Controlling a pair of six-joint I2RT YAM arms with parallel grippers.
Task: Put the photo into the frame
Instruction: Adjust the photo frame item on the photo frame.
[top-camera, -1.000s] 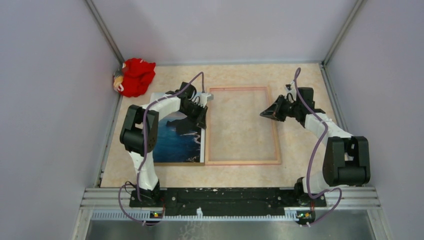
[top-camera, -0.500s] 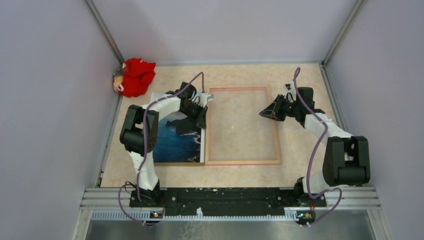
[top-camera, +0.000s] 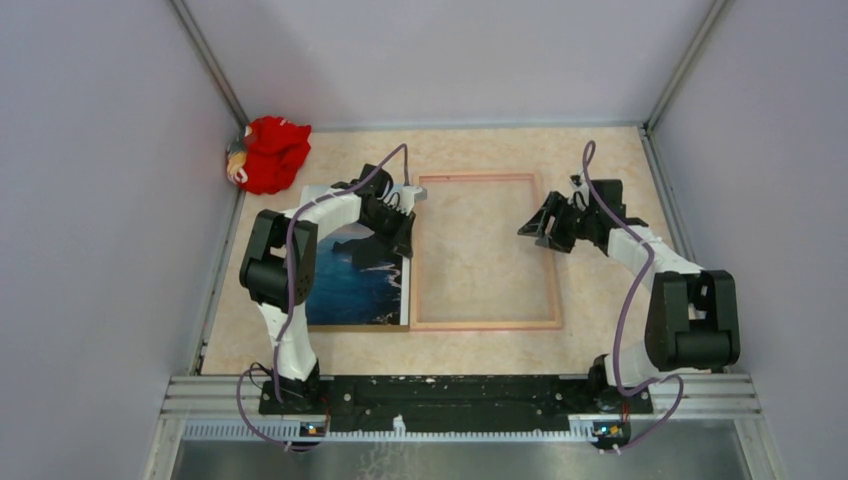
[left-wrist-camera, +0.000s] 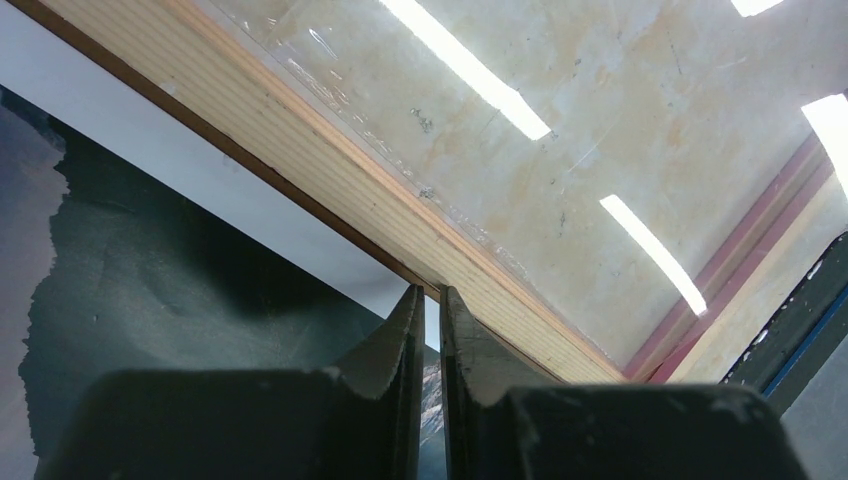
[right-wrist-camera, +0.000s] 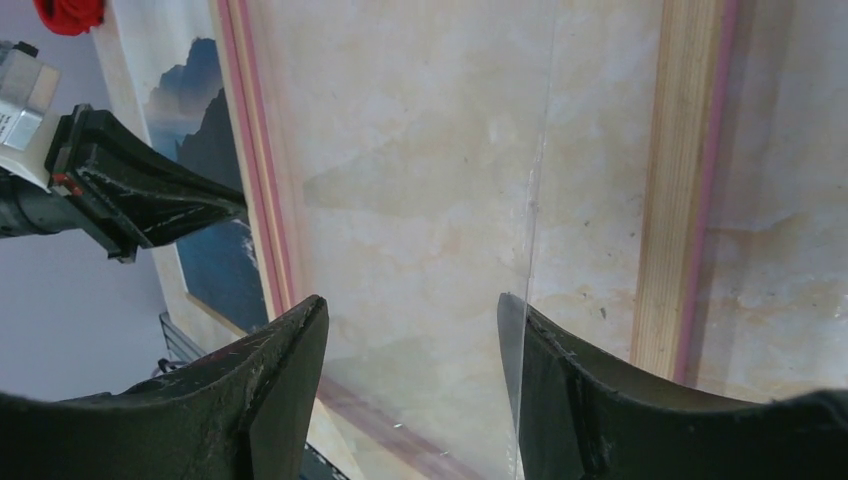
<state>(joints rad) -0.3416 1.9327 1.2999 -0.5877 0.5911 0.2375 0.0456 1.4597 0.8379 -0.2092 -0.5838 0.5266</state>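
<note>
Frame (top-camera: 485, 325) flat at worktop (top-camera: 470, 150) centre, peach worktop showing through. Photo (top-camera: 350, 285) just left of it. Left gripper (left-wrist-camera: 428, 292): fingers pressed together at photo's right edge. Right gripper (right-wrist-camera: 410, 302): fingers spread above frame's right side.

The left arm (top-camera: 322, 208) hides the 12 o'clock end of the photo (top-camera: 350, 285). Whether the left gripper (left-wrist-camera: 427, 293) pinches its edge, I can't make out. The red bundle (top-camera: 272, 153) at 10 o'clock is too small to name.

Photo (top-camera: 350, 285) just left of frame (top-camera: 487, 325), both flat on table (top-camera: 585, 300).
</note>
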